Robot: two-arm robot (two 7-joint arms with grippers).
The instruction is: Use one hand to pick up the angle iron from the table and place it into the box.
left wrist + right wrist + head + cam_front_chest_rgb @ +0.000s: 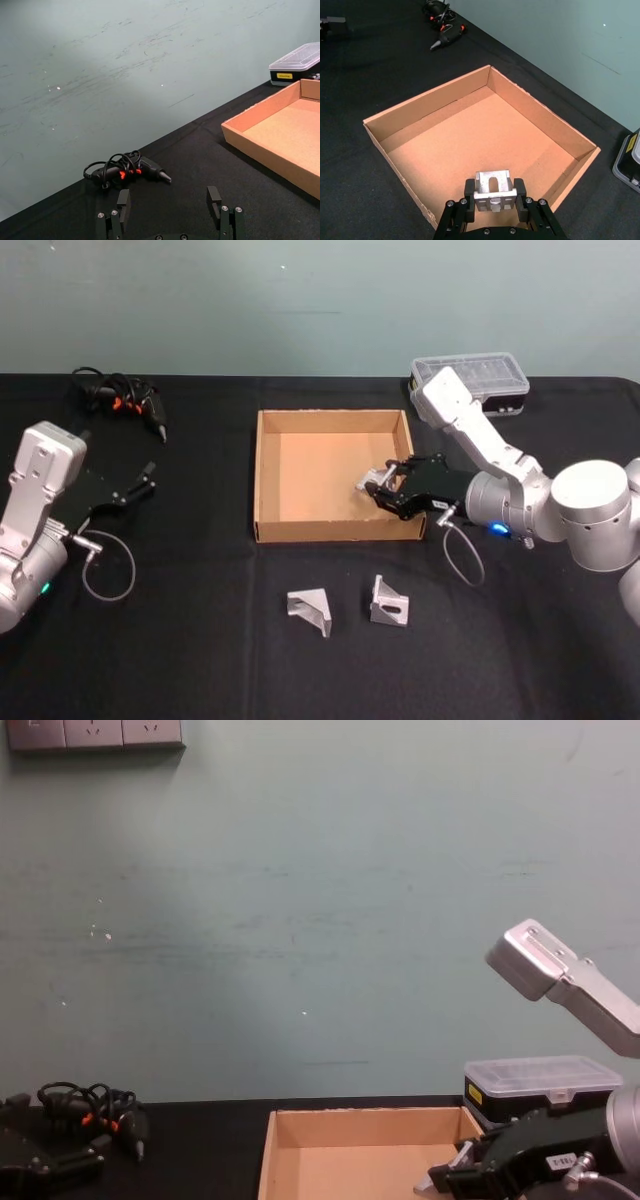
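Over the right side of the box [262, 480], just inside its right wall, the right hand [388, 487] is clamped on a silvery angle iron [373, 480], one black finger on each flank of the piece. From the right wrist view the slotted face of the bracket stands up between those fingers [469, 192], with the bare cardboard floor spread out beyond it. Whether the metal touches that floor I cannot tell. From the chest view the hand sits low, about level with the rim at the box's right end. The box itself lies flat in the middle of the black worktop [200, 640]. In front of it, on the worktop and well clear of its front wall, rest a second angle iron [310, 610] and, just to its right, a third angle iron [389, 602], near each other but apart. Far out on the left the left hand [143, 483] is parked above the worktop, its fingers spread wide and gripping nothing. Behind it, near the back edge, lies a black corded tool [130, 402] with orange marks. At the back right, behind the right arm, sits a black case [470, 380] with a clear lid.
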